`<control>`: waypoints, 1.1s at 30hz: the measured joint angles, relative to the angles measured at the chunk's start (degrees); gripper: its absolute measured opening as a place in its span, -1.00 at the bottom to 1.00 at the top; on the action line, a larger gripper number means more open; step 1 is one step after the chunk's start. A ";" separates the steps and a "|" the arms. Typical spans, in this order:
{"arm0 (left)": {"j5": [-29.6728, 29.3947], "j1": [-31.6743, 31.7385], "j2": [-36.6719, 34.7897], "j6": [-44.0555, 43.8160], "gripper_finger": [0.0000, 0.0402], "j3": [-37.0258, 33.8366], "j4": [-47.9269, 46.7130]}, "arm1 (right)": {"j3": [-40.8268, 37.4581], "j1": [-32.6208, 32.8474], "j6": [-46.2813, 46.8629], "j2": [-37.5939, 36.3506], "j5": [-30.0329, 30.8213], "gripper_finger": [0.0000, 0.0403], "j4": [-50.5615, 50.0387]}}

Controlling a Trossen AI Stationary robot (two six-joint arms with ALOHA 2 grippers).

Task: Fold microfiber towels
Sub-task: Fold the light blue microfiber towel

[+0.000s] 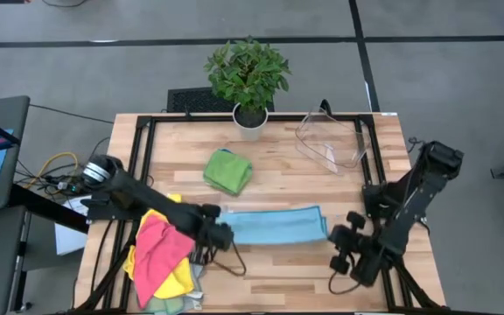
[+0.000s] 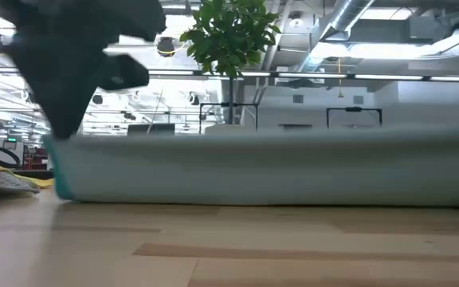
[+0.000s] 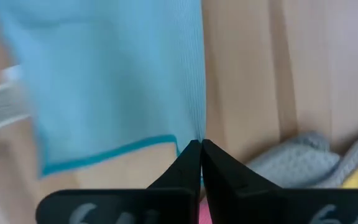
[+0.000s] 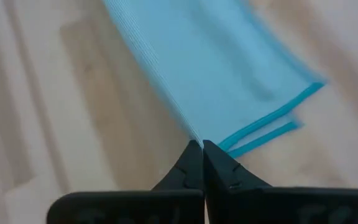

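Note:
A pale blue microfiber towel, folded into a long strip, stretches across the table's middle. In the low view it shows as a long band reaching down to the tabletop. My left gripper is shut at its left end, and my right gripper is shut at its right end. A folded green towel lies flat farther back. A heap of pink, yellow and grey towels lies under my left arm. My left gripper pinches the towel's left end at the corner of a long edge between its two fingertips, coming from above and pointing down. The cloth runs straight away from the tips. My right gripper pinches the right end at the corner of the fold edge, slanting down from the table's right. Two hemmed layers show beside its tips. The strip runs straight between both grippers.
A potted plant stands at the far edge, with a clear plastic bin to its right. The towel heap fills the near left corner. Bare wood lies in front of the strip and around the green towel.

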 joint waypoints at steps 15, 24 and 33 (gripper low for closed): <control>3.21 -2.94 7.76 -9.19 -0.59 0.59 3.93 | 1.07 2.14 -9.22 7.44 -7.09 -0.94 13.44; 0.31 -1.65 7.74 -18.09 -0.15 7.80 -1.75 | 1.14 2.19 -15.28 7.87 -7.33 -0.93 15.18; -11.35 -3.37 7.74 -26.67 -0.15 10.89 -0.91 | 6.73 -1.94 -32.71 7.78 -7.22 -0.93 13.83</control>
